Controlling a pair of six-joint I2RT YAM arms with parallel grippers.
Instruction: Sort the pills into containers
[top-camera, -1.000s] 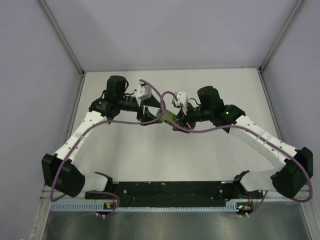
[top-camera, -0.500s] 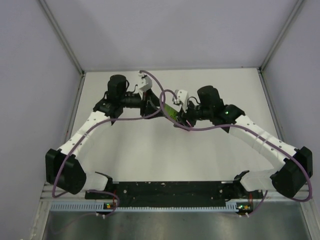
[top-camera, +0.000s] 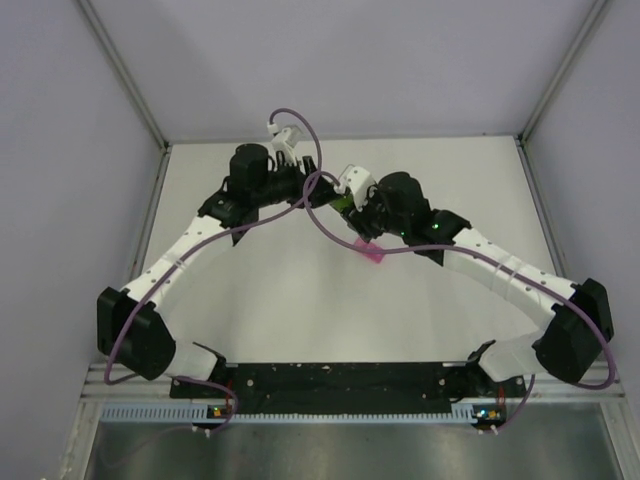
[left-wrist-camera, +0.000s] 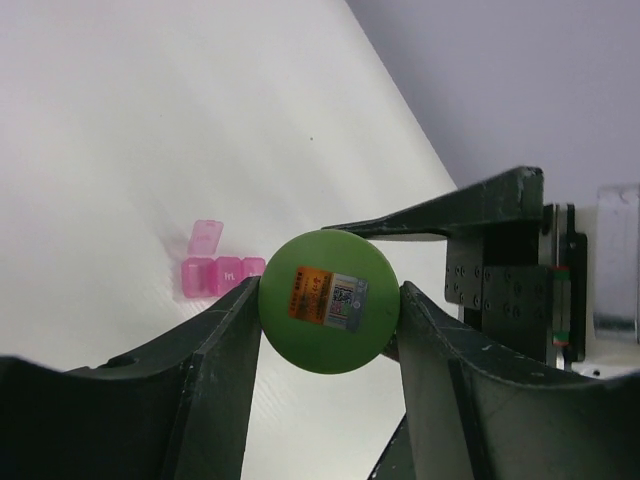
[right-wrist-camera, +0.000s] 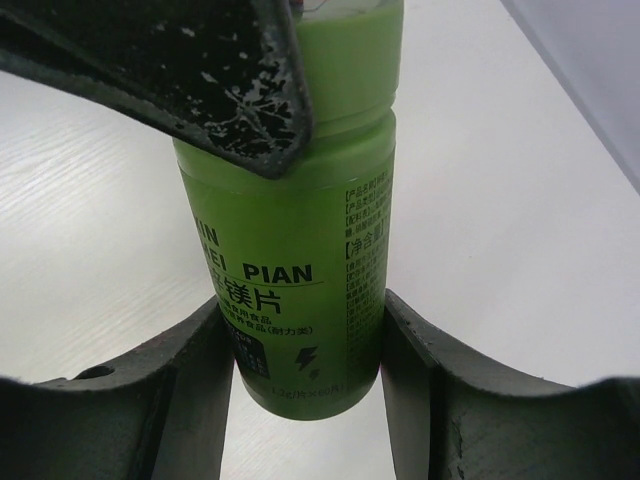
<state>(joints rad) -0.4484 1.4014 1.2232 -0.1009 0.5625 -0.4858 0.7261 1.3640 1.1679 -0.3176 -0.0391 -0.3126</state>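
A green pill bottle (right-wrist-camera: 300, 250) hangs above the table, held at both ends. My right gripper (right-wrist-camera: 305, 340) is shut on its labelled body. My left gripper (left-wrist-camera: 330, 310) is shut on its round cap (left-wrist-camera: 330, 300), which carries a small sticker. From above, the bottle (top-camera: 343, 203) shows as a green sliver between the left gripper (top-camera: 318, 192) and the right gripper (top-camera: 350, 207). The containers, a pink translucent pill box (left-wrist-camera: 215, 268) with one lid raised, lie on the table below; they also show from above (top-camera: 370, 252). No loose pills are in view.
The white table (top-camera: 300, 290) is walled by grey panels at the back and sides, with metal rails (top-camera: 125, 75) at the corners. Purple cables (top-camera: 320, 215) loop between the two wrists. The arm bases sit along the black bar (top-camera: 340, 380) at the near edge.
Both grippers have carried the bottle toward the back of the table. The left gripper narrowed onto the cap. The pink pill box now lies uncovered below the right arm.
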